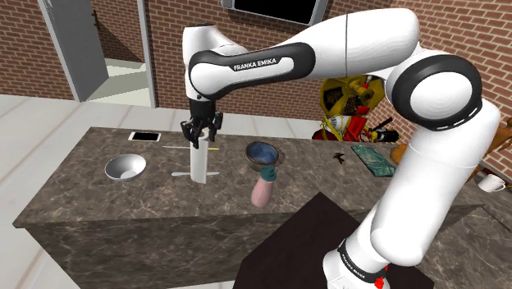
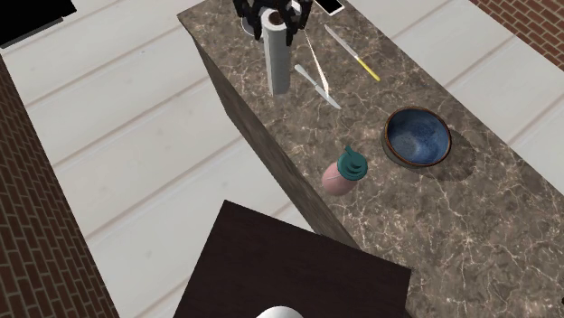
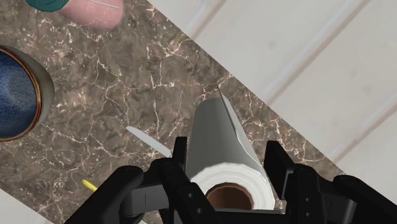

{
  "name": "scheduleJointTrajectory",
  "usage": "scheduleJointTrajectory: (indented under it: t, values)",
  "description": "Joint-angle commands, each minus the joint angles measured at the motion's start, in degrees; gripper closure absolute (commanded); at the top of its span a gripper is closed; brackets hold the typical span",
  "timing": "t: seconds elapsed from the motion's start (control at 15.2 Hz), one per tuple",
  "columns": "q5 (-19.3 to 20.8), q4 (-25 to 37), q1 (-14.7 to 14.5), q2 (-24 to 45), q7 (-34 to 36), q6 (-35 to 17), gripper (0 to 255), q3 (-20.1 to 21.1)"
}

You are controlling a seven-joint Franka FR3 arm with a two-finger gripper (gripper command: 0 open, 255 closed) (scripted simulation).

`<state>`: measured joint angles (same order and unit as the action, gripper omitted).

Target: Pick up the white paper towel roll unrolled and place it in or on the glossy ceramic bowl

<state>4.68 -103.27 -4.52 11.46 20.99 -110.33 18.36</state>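
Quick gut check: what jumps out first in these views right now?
The black gripper sits over the top of the upright white paper towel roll, midway along the dark counter. To its right in the shoulder view stands the glossy blue bowl, with a pink, teal-capped bottle just in front, near the counter's edge.

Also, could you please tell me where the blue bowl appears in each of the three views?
Shoulder view: the blue bowl sits at picture centre, right of the paper towel roll.
Second exterior view: the bowl is right of centre, right of the bottle.
Wrist view: the bowl is cut by the picture's edge, near the bottle.
Shared landmark: the pink bottle with a teal cap, close beside the bowl.
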Motion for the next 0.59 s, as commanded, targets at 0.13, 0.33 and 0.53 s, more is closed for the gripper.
scheduleJointTrajectory:
  t: [0.13,0.33,0.53]
  values:
    - [-0.94,-1.98,3.08,-2.94,-5.15,0.65,255,-1.79]
    - [-1.42,-2.99,5.37,-4.75,-9.22,1.23,255,-3.4]
    - [-1.7,-3.39,7.58,-6.07,-13.25,1.96,255,-5.11]
